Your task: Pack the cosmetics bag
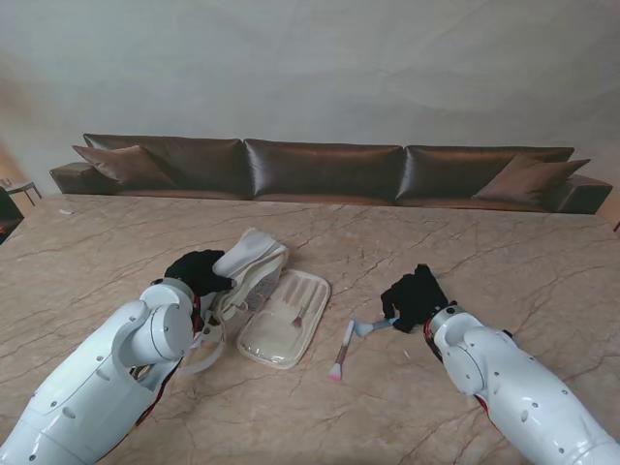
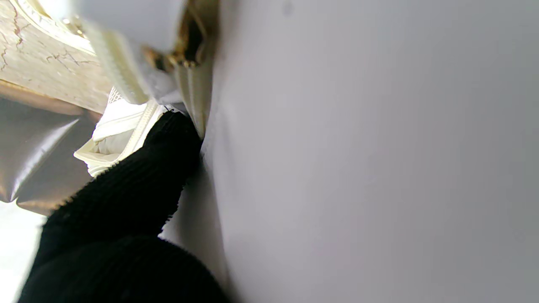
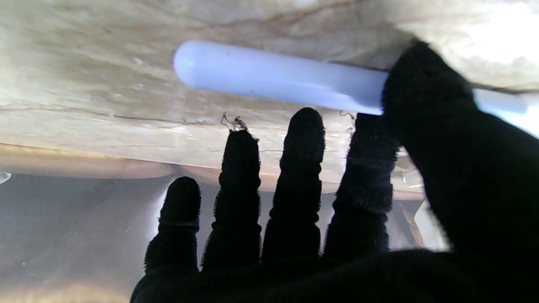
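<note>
Marble table (image 1: 465,242): left hand (image 1: 197,272) grips white bag (image 1: 254,260); right hand (image 1: 415,295) splayed beside brush (image 1: 368,327)

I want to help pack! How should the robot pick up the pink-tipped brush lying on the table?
Probably by its thin handle, near the middle, coming down from above. The pink-tipped brush lies flat on the marble table, apart from the clear tray, so both sides are free for pinching. The right hand is closest, but it is busy at the blue brush.
</note>
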Controlling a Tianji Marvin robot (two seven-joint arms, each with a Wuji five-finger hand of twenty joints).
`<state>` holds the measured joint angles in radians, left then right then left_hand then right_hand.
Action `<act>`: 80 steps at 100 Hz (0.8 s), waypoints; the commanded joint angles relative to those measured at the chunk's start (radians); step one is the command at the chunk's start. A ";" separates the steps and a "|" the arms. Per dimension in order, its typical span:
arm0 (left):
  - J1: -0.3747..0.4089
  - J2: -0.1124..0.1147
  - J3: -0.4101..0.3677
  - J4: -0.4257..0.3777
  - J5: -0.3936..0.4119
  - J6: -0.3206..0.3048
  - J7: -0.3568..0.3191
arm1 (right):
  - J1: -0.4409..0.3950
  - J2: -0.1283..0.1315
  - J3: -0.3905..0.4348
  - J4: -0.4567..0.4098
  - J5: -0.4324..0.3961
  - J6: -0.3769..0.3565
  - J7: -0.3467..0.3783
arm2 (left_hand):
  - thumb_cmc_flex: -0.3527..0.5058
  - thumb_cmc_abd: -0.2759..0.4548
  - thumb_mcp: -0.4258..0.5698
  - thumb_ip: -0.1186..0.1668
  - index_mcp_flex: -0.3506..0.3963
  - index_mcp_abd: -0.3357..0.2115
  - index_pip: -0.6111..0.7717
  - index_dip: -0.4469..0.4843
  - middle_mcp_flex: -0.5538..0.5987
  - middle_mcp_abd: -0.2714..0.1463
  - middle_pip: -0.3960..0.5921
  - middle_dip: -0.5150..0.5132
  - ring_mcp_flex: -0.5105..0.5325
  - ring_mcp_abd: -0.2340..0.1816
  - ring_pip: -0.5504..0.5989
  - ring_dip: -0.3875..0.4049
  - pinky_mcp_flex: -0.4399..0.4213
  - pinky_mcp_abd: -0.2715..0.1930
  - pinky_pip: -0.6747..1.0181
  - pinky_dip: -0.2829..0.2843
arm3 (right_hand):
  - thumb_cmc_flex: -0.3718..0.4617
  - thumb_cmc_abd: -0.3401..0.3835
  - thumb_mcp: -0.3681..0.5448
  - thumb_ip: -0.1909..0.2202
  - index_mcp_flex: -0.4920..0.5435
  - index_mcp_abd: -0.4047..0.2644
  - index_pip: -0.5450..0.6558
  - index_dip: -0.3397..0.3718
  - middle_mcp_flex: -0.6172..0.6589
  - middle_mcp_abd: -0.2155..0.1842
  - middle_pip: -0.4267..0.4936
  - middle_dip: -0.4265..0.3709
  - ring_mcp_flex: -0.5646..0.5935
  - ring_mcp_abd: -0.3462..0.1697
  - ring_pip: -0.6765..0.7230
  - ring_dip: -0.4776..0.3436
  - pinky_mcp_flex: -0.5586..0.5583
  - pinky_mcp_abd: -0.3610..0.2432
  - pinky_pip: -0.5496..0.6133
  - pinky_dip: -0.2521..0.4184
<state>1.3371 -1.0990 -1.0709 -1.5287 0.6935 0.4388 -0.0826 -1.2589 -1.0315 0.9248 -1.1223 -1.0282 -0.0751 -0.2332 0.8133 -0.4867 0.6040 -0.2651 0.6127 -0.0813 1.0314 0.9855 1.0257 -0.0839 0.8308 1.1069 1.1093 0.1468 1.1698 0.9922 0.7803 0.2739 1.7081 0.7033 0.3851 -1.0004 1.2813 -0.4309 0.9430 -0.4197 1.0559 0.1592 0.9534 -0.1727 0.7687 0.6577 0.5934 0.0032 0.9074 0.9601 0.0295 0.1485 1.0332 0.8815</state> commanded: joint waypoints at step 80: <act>0.006 -0.009 0.005 -0.005 -0.011 0.007 0.004 | -0.086 -0.001 0.106 -0.078 -0.041 -0.074 0.063 | 0.118 0.114 0.076 0.005 0.019 -0.164 0.107 0.012 0.029 -0.115 0.075 0.018 0.018 -0.014 0.022 -0.003 -0.003 -0.001 0.064 0.008 | -0.021 0.221 0.104 0.167 0.007 -0.123 -0.120 0.648 -0.048 -0.028 0.047 0.161 -0.057 -0.020 0.024 0.045 -0.021 -0.034 0.015 0.011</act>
<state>1.3407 -1.1006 -1.0696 -1.5298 0.6860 0.4426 -0.0768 -1.3347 -1.0325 1.0238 -1.1852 -1.0643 -0.1448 -0.1721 0.8133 -0.4867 0.6039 -0.2651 0.6127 -0.0812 1.0314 0.9855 1.0257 -0.0840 0.8309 1.1071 1.1093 0.1468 1.1698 0.9918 0.7798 0.2739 1.7081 0.7033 0.3341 -0.8896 1.3599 -0.3461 0.8579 -0.4421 0.8426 0.7599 0.9242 -0.1845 0.7946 0.8075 0.5502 0.0032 0.9210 0.9972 0.0248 0.1243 1.0439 0.8853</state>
